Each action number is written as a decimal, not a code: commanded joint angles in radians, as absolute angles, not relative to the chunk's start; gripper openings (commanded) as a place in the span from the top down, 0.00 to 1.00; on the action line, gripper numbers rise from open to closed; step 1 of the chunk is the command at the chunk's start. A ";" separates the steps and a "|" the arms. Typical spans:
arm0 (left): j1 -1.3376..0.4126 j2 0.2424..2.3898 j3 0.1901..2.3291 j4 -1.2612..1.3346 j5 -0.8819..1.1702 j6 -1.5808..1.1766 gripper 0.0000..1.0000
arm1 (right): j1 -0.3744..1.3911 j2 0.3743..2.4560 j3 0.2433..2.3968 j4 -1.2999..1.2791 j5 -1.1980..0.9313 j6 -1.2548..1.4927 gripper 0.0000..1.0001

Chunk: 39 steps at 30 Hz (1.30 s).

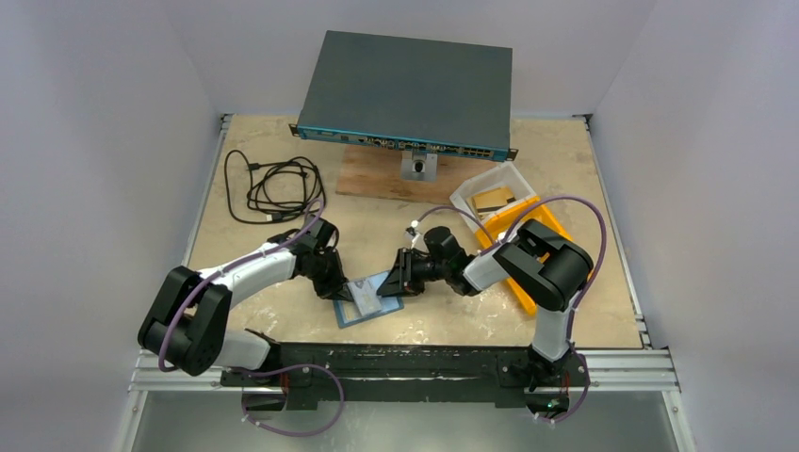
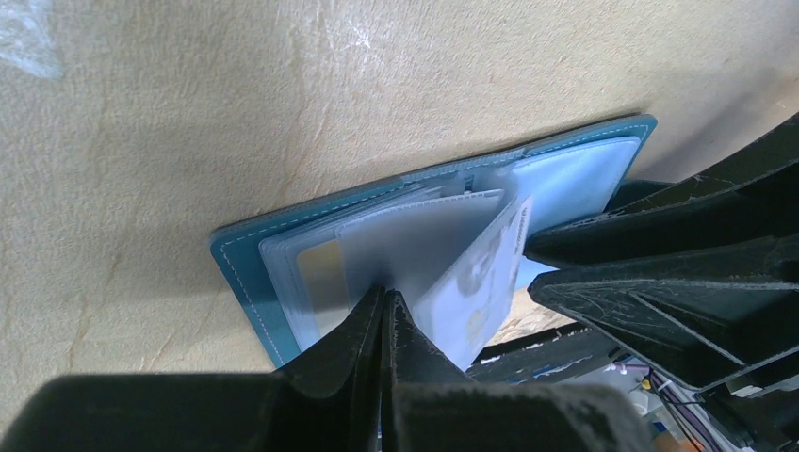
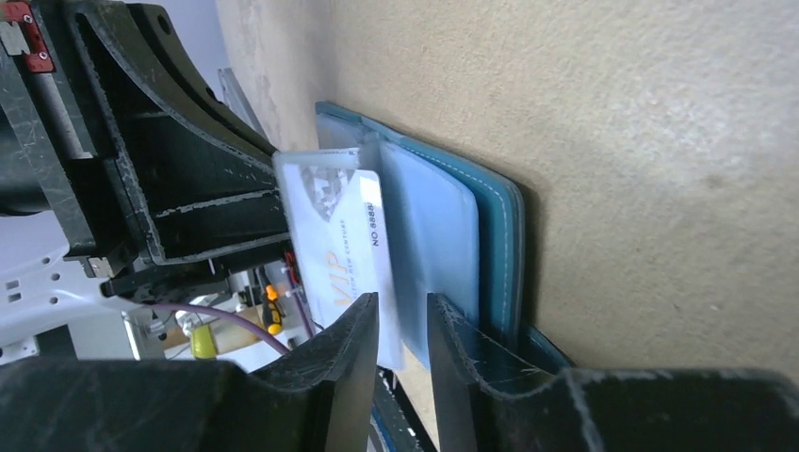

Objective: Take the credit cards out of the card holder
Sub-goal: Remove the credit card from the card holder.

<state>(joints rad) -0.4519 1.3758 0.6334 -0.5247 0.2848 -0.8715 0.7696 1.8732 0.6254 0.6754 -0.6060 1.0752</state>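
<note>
The teal-blue card holder [image 1: 372, 301] lies open on the table between both arms. My left gripper [image 2: 384, 297] is shut on the lower edge of one of its clear pocket leaves [image 2: 415, 245], which stands up from the holder. A white credit card [image 3: 344, 245] with gold "VIP" lettering sits in that raised leaf. My right gripper [image 3: 403, 306] is open by a narrow gap, its jaws on either side of that card's near corner without pinching it. A yellowish card [image 2: 320, 273] shows inside a flat pocket.
A network switch [image 1: 410, 89] stands on a wooden board [image 1: 377, 177] at the back. A coiled black cable [image 1: 273, 188] lies back left. A clear tub [image 1: 490, 196] holding a gold card and an orange bin [image 1: 518, 231] sit back right.
</note>
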 commanded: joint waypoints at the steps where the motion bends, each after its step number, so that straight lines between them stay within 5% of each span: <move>1: -0.446 1.416 0.617 -0.564 0.184 -0.836 1.00 | 0.766 1.917 0.658 0.694 -0.625 1.067 0.72; 19: -0.448 1.377 0.632 -0.560 0.211 -0.804 1.00 | 0.821 1.994 0.725 0.745 -0.659 1.118 0.69; 32: -0.450 1.378 0.627 -0.559 0.213 -0.798 1.00 | 0.826 1.997 0.707 0.798 -0.668 1.156 0.99; 39: -0.449 1.303 0.658 -0.637 0.186 -0.775 1.00 | 0.821 1.982 0.687 0.767 -0.647 1.138 1.00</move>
<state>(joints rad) -0.4519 1.3411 0.6365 -0.5663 0.2535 -0.8177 0.8169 1.9915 0.7010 0.7563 -0.6682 1.1454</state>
